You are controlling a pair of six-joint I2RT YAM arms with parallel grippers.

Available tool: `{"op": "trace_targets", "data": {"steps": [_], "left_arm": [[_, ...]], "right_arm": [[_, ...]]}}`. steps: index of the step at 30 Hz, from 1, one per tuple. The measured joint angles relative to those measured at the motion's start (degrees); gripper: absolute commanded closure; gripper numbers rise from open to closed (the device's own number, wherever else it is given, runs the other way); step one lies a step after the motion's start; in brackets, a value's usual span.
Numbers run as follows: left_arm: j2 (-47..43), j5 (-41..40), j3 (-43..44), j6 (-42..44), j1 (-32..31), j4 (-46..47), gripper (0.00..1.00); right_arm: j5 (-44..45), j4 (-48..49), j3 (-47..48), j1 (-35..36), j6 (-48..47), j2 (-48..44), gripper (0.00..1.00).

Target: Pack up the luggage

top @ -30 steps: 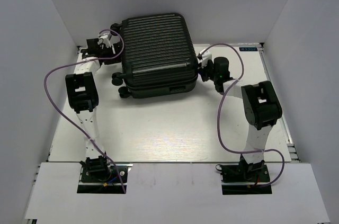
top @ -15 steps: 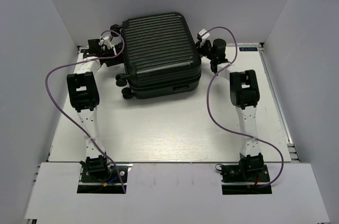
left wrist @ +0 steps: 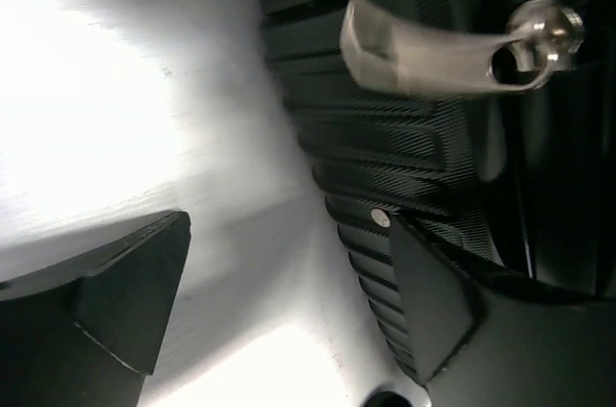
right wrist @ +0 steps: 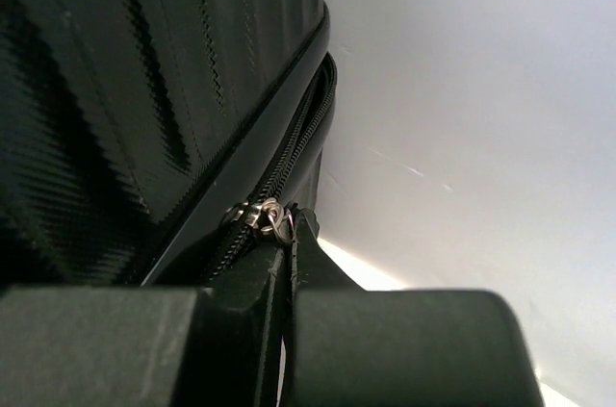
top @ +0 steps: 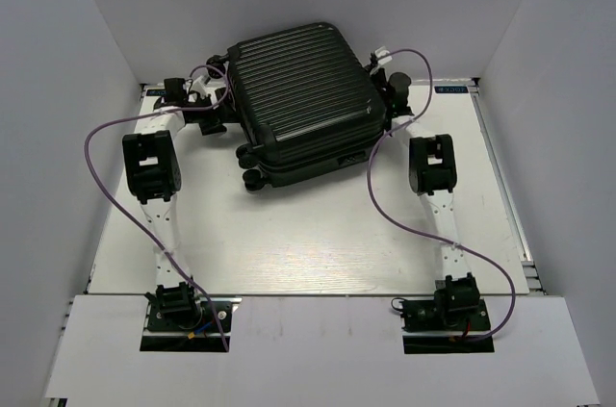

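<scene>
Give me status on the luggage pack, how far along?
Done: luggage lies closed, ribbed shell up. In hand: right gripper pinches the zipper pull at the right-side seam; left gripper is open beside a second zipper pull, not gripping it. Left: running the zippers round; how much is zipped, I cannot tell.

1. You're looking at a robot lab cell, not a home or a shop.
2. Plain white panels (top: 58, 89) box in your bare, pale worktop (top: 289, 243) on three sides.
3. A left arm (top: 149, 166) and a right arm (top: 430, 165) are bolted at its near edge.
4. Purple cables (top: 96, 138) loop loose off both arms.
</scene>
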Motion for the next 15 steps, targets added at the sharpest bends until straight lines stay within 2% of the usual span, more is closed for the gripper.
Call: {"op": "trace_targets", "data": {"steps": [4, 9, 12, 15], "left_arm": [[-0.1, -4.1, 1.4, -2.4, -0.2, -2.1, 0.0], [-0.1, -15.5, 3.4, -10.4, -2.2, -1.6, 0.0], [5.1, -20.6, 11.3, -15.5, -2.9, 1.0, 0.0], [10.4, -20.2, 17.7, -19.6, -3.0, 6.2, 0.0]], "right_arm": [[2.1, 6.8, -11.6, 0.0, 0.4, -5.4, 1.0], [5.2, 12.6, -23.8, 0.0, 1.1, -11.5, 1.0], [6.3, 15.2, -28.8, 0.1, 1.9, -13.8, 1.0], [7.1, 17.7, -35.1, 0.1, 2.0, -17.2, 1.0]]}}
